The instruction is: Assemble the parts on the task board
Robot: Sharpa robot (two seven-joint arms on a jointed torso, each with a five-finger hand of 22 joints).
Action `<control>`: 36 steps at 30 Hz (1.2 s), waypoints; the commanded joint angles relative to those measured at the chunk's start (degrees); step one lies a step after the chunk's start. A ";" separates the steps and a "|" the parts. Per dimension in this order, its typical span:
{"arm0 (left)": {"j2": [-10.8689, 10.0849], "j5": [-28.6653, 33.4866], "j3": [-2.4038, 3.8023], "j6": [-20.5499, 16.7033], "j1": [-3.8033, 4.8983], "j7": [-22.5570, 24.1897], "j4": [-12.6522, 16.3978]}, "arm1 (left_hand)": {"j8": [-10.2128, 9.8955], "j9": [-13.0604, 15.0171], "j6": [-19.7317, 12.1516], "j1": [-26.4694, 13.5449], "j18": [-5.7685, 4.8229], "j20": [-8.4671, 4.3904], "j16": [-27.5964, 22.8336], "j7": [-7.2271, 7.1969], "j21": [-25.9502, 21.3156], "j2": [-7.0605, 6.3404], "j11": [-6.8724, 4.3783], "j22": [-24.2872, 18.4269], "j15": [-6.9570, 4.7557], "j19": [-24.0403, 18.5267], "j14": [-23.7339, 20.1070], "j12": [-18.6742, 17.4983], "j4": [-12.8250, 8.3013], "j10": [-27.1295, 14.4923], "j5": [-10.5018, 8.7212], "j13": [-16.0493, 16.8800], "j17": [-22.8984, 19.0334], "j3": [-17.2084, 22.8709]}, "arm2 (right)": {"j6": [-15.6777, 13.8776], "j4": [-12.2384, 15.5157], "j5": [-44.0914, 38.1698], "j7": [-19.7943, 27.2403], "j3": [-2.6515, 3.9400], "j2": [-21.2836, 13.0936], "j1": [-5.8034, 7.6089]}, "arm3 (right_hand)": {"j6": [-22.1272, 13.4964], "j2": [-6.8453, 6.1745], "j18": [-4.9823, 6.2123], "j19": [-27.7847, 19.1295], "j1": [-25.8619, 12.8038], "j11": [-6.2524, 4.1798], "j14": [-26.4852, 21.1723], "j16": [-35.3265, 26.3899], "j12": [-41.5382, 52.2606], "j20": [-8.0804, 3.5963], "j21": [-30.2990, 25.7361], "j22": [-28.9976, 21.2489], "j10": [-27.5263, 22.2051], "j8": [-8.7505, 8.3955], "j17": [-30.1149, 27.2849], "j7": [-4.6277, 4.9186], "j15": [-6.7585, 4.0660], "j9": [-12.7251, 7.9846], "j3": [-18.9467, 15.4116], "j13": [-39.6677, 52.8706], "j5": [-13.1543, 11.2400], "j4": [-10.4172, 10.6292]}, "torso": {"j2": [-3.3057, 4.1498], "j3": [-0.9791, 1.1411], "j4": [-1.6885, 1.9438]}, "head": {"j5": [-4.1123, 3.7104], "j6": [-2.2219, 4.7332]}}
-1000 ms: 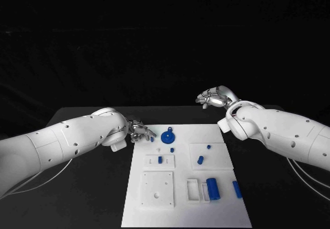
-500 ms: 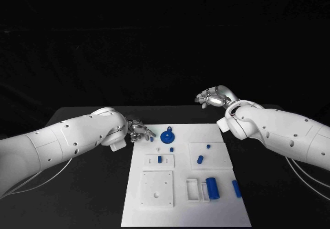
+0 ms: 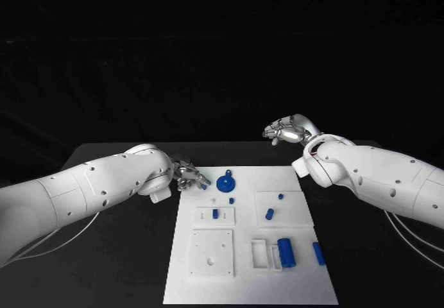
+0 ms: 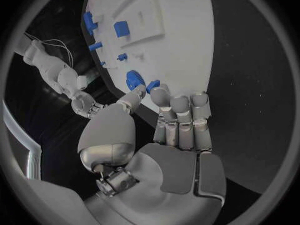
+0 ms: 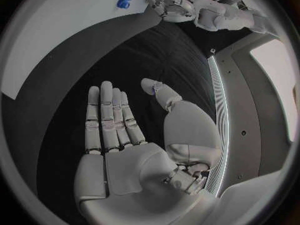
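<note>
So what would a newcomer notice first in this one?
The white task board lies mid-table, dotted with small blue parts, the round blue gear near its far edge. The left robot hand reaches for a small blue part at the board's far-left corner, while the right robot hand hovers open beyond the board.

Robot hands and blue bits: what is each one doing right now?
Left robot hand: reaches for a small part at the board's far corner.
Right robot hand: open flat, holds nothing, off the board.
Gear: lying on the board.
Cylinder: lying flat, not held.
Bar: lying near the board's right edge.
</note>
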 commanded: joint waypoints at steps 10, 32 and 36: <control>0.03 -0.08 -0.31 2.18 -0.49 -0.38 -0.18 | -0.09 -0.50 0.47 1.66 -0.84 -6.37 0.06 0.01 -0.43 2.65 0.15 0.22 0.06 -0.59 -0.53 -0.46 -2.33 -0.22 -0.04 -0.29 -0.16 -0.08 | 0.61 -0.16 -0.02 0.38 0.04 0.14 -0.02 | -0.49 0.70 0.78 -0.35 -0.05 -0.16 -0.46 0.13 0.32 -0.03 -0.30 0.10 -0.39 0.17 -0.08 0.04 0.14 -0.10 -0.39 -0.16 0.40 0.18 | -0.03 0.03 0.01 | 0.06 -0.07; -1.28 1.55 -0.30 -0.24 -0.72 -0.58 0.29 | 3.44 1.20 5.98 5.56 -1.10 -6.55 0.69 -1.76 -0.50 6.55 -1.53 0.47 -1.09 0.31 0.26 -0.46 -6.64 0.83 -0.08 -0.63 -0.31 3.55 | 0.72 -0.29 0.12 0.41 0.04 0.11 -0.12 | -0.49 0.82 0.78 -0.32 -0.43 -0.15 -0.46 0.22 0.53 0.01 -0.32 0.14 -0.42 0.22 -0.16 0.03 0.14 -0.15 -0.57 -0.46 0.47 0.51 | -0.04 0.02 -0.03 | 0.17 -0.08; -1.89 2.22 -0.30 -1.23 -0.75 -0.52 0.79 | 3.88 1.49 6.63 5.59 -1.09 -6.69 1.00 -2.05 -0.31 6.17 -1.77 0.59 -1.18 0.79 0.76 -0.31 -6.37 1.41 -0.07 -0.63 -0.29 4.87 | 0.74 -0.32 0.16 0.42 0.04 0.13 -0.16 | -0.49 0.83 0.78 -0.32 -0.45 -0.15 -0.46 0.23 0.55 0.00 -0.33 0.15 -0.42 0.23 -0.16 0.03 0.14 -0.16 -0.58 -0.49 0.48 0.52 | -0.01 0.02 0.00 | 0.09 -0.05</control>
